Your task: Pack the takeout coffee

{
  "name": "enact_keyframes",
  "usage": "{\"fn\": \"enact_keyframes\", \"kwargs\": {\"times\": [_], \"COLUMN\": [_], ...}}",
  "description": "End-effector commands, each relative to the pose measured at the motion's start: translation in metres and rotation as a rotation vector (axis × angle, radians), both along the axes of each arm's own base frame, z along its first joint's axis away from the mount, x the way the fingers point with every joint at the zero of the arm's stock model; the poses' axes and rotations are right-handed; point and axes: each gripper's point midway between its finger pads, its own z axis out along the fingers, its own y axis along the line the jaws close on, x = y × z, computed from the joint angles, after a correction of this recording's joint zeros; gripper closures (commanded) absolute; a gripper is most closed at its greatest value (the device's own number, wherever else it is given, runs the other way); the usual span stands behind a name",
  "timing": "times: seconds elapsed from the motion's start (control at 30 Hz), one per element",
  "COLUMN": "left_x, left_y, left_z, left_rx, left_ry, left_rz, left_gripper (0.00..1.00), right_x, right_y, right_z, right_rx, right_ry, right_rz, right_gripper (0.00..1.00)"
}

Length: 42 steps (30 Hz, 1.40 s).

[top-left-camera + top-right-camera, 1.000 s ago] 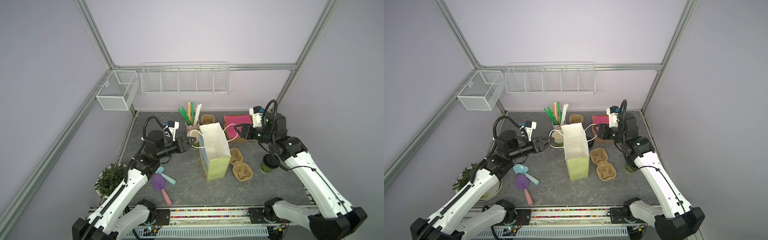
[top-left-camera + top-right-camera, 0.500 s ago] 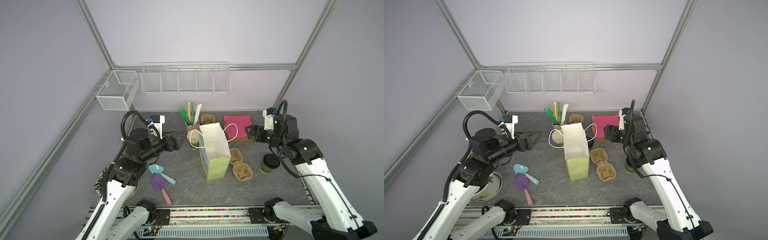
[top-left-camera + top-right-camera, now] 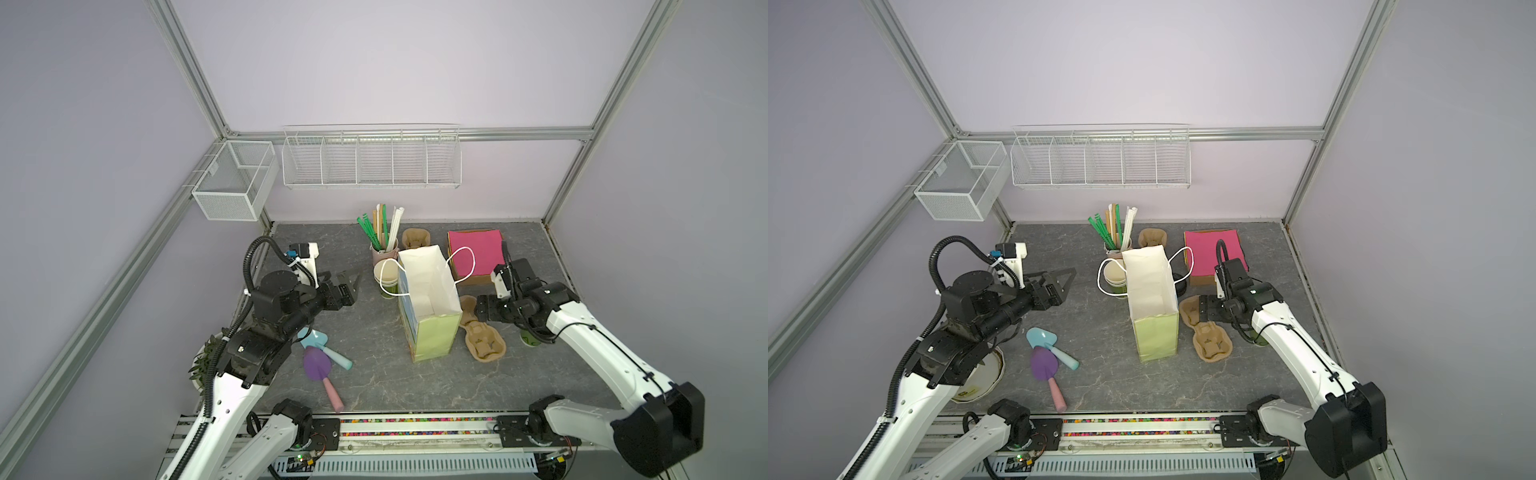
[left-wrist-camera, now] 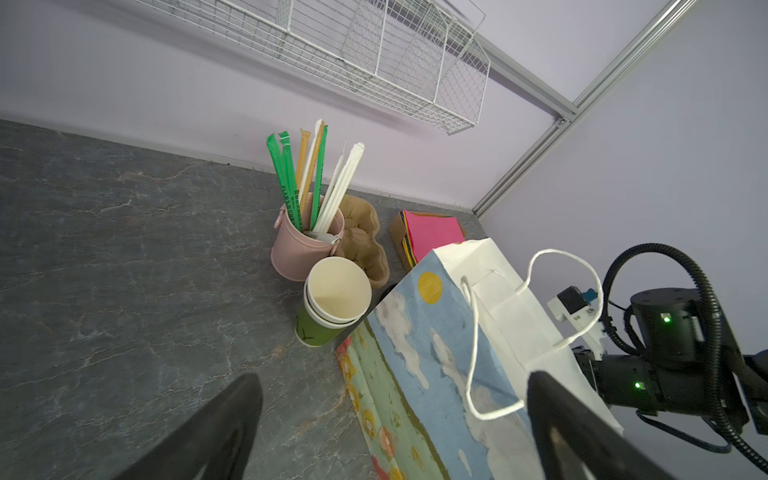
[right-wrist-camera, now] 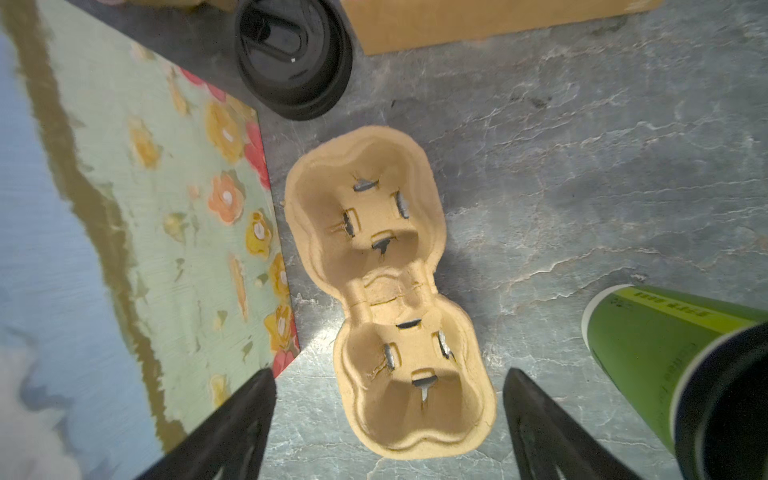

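Left claw (image 3: 353, 284) has released and drawn back, jaws spread; the paper bag (image 3: 430, 316) stands open ahead of it. Right claw (image 5: 388, 374), also spread and empty, hovers above the cup carrier (image 5: 386, 291), with the takeout coffee (image 5: 648, 345) just beside it, likely next to grab.

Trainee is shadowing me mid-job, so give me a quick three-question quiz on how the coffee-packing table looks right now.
1. True or false: the paper bag stands upright, mouth open.
2. What lies directly below the open right claw? A) pulp cup carrier B) sponge C) banana
3. Fill in: the takeout coffee stands on the ___, outside the bag.
Key: 1 true; 2 A; 3 table.
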Motion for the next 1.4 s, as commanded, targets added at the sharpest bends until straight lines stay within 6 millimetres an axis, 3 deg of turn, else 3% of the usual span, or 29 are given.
{"fn": "enact_keyframes", "kwargs": {"times": [0.0,0.5,1.37], "left_x": [0.005,-0.002,-0.001], "left_y": [0.01,0.02,0.021], "left_z": [-0.001,0.0,-0.001], "left_rx": [0.033,0.047,0.063], "left_ry": [-0.032,-0.069,-0.075], "left_rz": [0.05,0.083,0.085], "left_gripper": [0.01,0.01,0.01], "right_x": [0.001,0.001,0.0], "right_y": [0.005,0.015,0.014], "right_z": [-0.013,-0.059,-0.086], "right_rx": [-0.066,-0.22,-0.251], "right_ry": [0.017,0.111,0.134], "right_rz": [0.055,0.116,0.141], "right_gripper": [0.12,0.12,0.12]}}
